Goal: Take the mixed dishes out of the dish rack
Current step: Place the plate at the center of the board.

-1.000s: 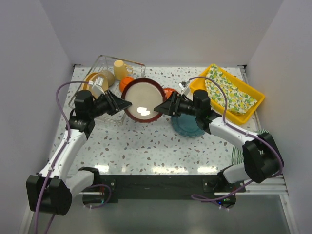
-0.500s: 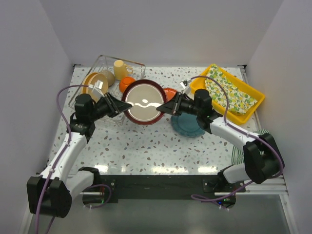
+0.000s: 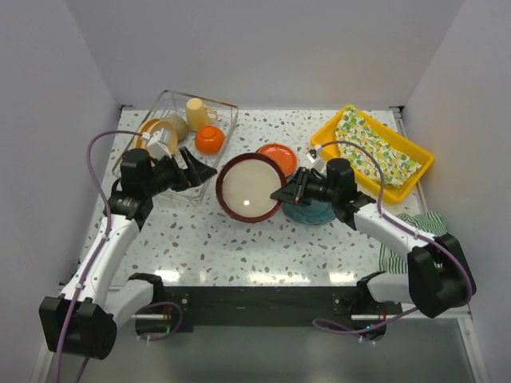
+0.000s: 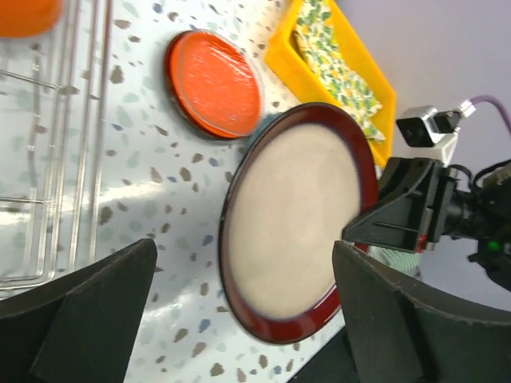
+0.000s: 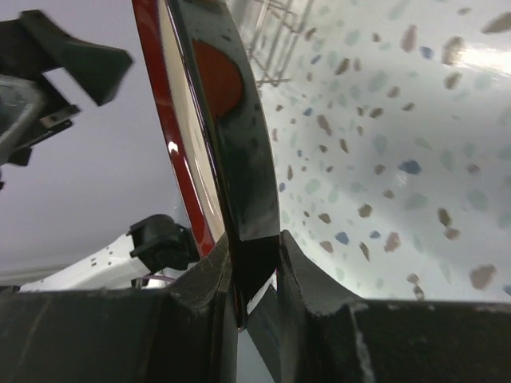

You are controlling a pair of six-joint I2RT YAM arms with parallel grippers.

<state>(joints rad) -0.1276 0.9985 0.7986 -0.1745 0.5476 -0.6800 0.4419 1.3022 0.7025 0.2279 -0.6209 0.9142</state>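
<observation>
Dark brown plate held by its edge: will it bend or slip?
Probably stiff: the dark brown plate looks flat though the right gripper pinches only its rim. Its glossy rim suggests it could slip or pivot in that narrow grip.

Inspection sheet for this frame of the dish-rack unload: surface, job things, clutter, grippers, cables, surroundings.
Surface: speckled table, no spills seen.
Job's things: dish rack holds mug, orange bowl, tan plates; orange plate and teal plate on the table.
Clutter: yellow tray with lemon-print cloth; striped towel.
Grippers: left gripper open, apart from brown plate; right gripper shut on its rim.
Cables: purple cables arch over both arms.
Surroundings: plain white walls.
</observation>
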